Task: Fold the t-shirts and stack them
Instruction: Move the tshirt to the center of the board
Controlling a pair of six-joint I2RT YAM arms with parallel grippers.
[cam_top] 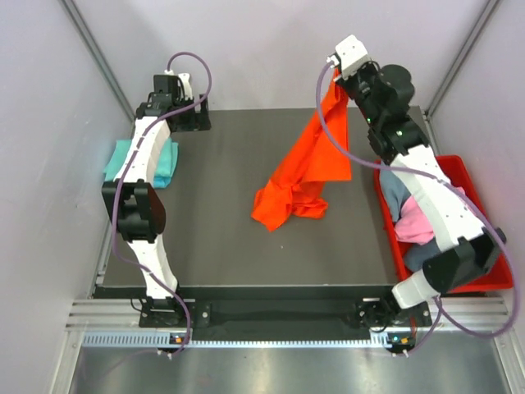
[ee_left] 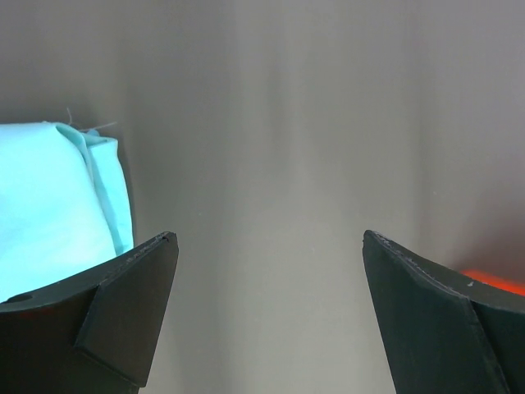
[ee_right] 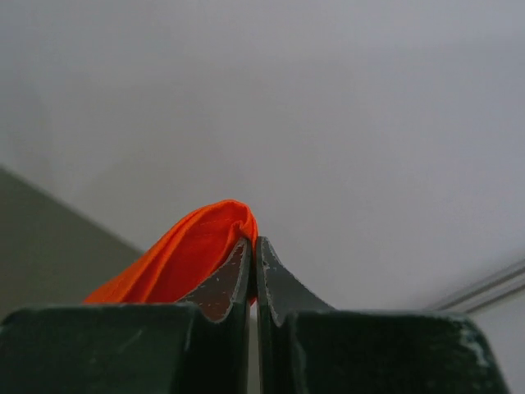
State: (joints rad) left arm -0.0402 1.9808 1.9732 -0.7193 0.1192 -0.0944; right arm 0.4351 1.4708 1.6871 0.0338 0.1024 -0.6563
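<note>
1 orange t-shirt (cam_top: 308,168) hangs from the right jaws, which are clamped together on a fold of its cloth, high over the far right of the counter (cam_top: 230,246). Its lower end lies bunched on the counter near the middle. The left jaws stand wide apart and empty over the far left, near 1 folded teal t-shirt (cam_top: 164,164) at the left edge. A pink t-shirt (cam_top: 414,226) and a grey-blue t-shirt (cam_top: 394,190) lie in the red bin (cam_top: 459,168) on the right.

Judgement: the step in hand is spreading the orange garment. Recommended: the left jaws take a second corner, then both arms draw it taut and lower it flat, clear of the teal one, before any fold.
</note>
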